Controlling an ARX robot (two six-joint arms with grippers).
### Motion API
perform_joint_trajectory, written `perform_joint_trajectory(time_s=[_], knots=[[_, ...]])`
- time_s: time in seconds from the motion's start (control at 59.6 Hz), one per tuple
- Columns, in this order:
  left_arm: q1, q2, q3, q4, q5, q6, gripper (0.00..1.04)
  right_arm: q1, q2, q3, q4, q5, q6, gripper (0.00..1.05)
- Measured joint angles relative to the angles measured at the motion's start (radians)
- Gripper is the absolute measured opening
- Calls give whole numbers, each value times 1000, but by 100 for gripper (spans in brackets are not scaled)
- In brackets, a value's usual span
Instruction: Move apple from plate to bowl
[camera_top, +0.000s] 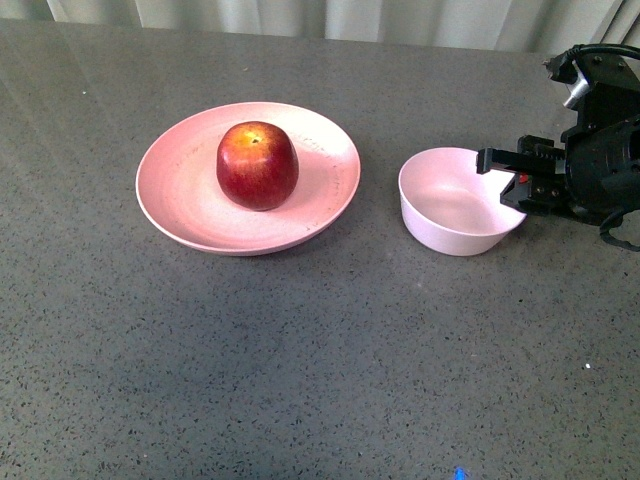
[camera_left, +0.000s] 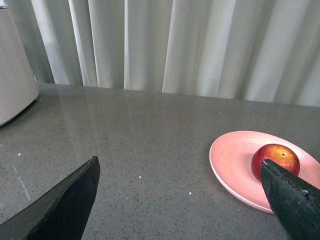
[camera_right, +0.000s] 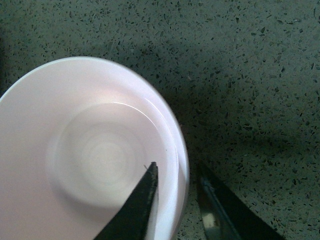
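The dark red apple (camera_top: 257, 165) (camera_left: 275, 158) rests in the middle of the wide salmon-pink plate (camera_top: 185, 215) (camera_left: 232, 162), left of centre on the table. To its right stands the small pale bowl (camera_top: 455, 205) (camera_right: 95, 150), empty. My right gripper (camera_top: 512, 178) (camera_right: 177, 172) is parted around the bowl's right rim, one finger inside and one outside the wall. My left gripper (camera_left: 180, 167) is open, hovering over bare table left of the plate; it is out of the front view.
The grey speckled tabletop (camera_top: 320, 380) stretches around both dishes. Pale curtains (camera_left: 200, 45) hang behind the far edge. A white appliance (camera_left: 12, 80) stands at the table's far left corner.
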Motion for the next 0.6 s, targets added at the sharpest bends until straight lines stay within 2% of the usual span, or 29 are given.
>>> perform_joint_trajectory(time_s=[0.235,0.285,0.403,0.537,0.587,0.604], knots=[[0,0,0,0,0,0,96,-29,-72,-43,41,-61,25,60],[0,0,0,0,0,0,96,-51,-139,-74,61,-84,28,73],[0,0,0,0,0,0,96,-105,-299,-158,99,-144,19,97],[0,0,0,0,0,0,96,-196,-533,-296,104,-245,-5,96],[0,0,0,0,0,0,96,-209,-571,-316,106,-244,-7,96],[0,0,0,0,0,0,96,-208,-570,-332,153,-208,-29,94]])
